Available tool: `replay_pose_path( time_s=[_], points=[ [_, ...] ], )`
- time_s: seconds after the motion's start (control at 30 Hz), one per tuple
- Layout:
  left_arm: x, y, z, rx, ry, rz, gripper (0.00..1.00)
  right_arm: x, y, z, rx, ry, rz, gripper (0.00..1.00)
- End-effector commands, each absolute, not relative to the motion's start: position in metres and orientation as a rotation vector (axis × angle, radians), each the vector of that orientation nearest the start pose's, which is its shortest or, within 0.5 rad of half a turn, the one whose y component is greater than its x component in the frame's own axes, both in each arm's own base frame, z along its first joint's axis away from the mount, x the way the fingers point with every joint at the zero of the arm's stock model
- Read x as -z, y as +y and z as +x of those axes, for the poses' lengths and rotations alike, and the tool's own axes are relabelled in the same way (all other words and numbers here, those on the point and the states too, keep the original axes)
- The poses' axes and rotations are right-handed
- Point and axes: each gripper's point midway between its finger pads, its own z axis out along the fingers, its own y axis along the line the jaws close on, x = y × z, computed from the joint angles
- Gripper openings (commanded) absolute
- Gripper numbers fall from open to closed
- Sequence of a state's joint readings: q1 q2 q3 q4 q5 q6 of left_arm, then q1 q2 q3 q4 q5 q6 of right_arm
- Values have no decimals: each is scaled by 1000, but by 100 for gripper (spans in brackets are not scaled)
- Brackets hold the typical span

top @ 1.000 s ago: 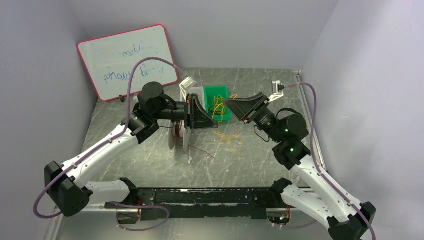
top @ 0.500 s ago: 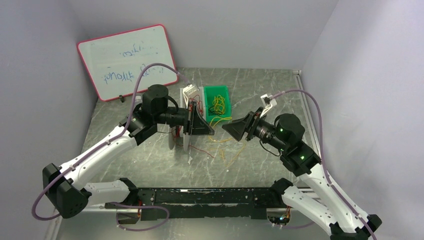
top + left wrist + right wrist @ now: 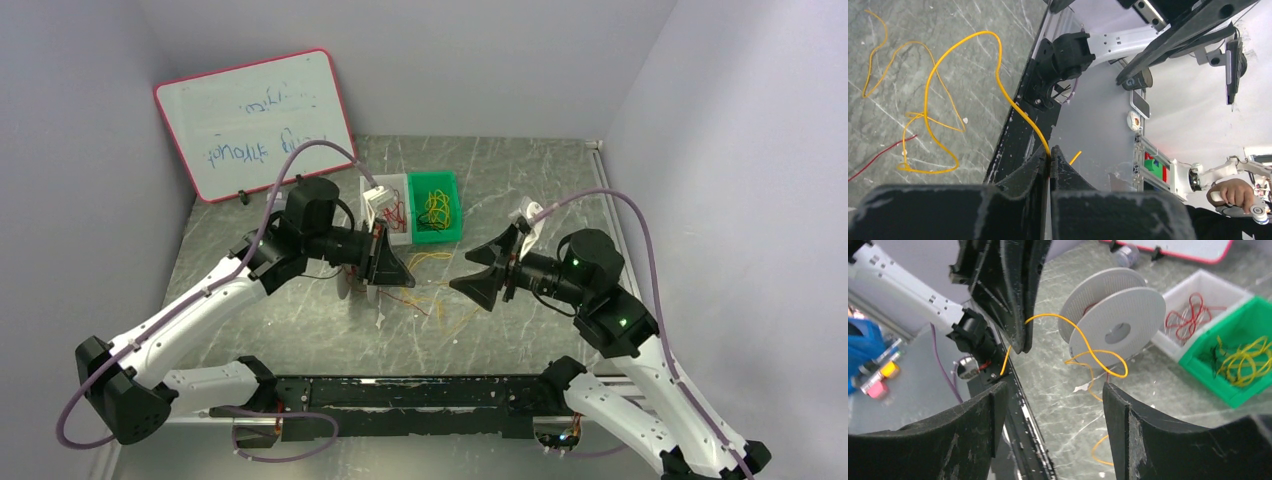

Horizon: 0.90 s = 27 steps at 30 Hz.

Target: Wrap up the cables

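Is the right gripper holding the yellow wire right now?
No, the fingers of the right gripper stand apart, touching nothing; the yellow wire is pinched by the left gripper.

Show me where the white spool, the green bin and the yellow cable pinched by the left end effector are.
white spool (image 3: pixel 1143 305), right wrist view, face of the front flange.
green bin (image 3: pixel 1205 376), right wrist view, near outer wall.
yellow cable (image 3: pixel 997 65), left wrist view, stretch above the pinch.
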<state>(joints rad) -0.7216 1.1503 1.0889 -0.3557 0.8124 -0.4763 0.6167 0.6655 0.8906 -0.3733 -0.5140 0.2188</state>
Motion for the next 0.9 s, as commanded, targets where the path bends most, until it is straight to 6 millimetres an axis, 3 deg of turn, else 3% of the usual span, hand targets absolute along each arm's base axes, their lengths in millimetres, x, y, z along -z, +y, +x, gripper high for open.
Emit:
replay_pose_path(
  time_s=[0.0, 0.43, 0.63, 0.87],
  points=[
    [-286, -297, 129, 1501, 2075, 861, 7, -346, 226, 135, -977, 1385, -1005, 72],
    [-277, -280, 107, 1511, 2163, 853, 7, -328, 259, 140, -925, 1217, -1295, 74],
    [-271, -278, 99, 1539, 2194, 871, 7, -286, 291, 129, -825, 1214, -1474, 74],
    [-270, -273, 93, 1544, 2201, 885, 7, -252, 296, 155, -624, 1295, -1502, 72]
  ],
)
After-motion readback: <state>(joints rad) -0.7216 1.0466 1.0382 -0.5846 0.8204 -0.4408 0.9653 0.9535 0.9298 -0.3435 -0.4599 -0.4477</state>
